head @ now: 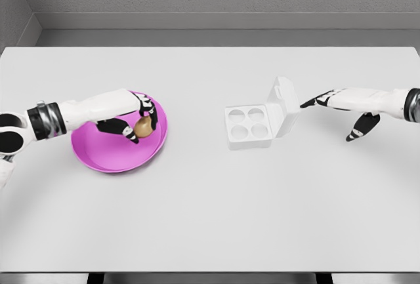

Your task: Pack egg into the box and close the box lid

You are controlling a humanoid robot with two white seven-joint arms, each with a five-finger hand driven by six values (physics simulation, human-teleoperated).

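A brown egg (pixel 144 126) lies in the magenta bowl (pixel 111 156) at the left of the white table. My left hand (pixel 139 121) reaches into the bowl, and its fingers curl around the egg. A white egg box (pixel 249 126) with four empty cups sits right of the middle. Its lid (pixel 283 106) stands tilted up at the box's right side. My right hand (pixel 331 110) hovers just right of the lid, fingers spread, with the fingertips (pixel 306 104) close to the lid's edge.
The table (pixel 210 218) stretches wide in front of the bowl and box. A grey wall runs behind its far edge.
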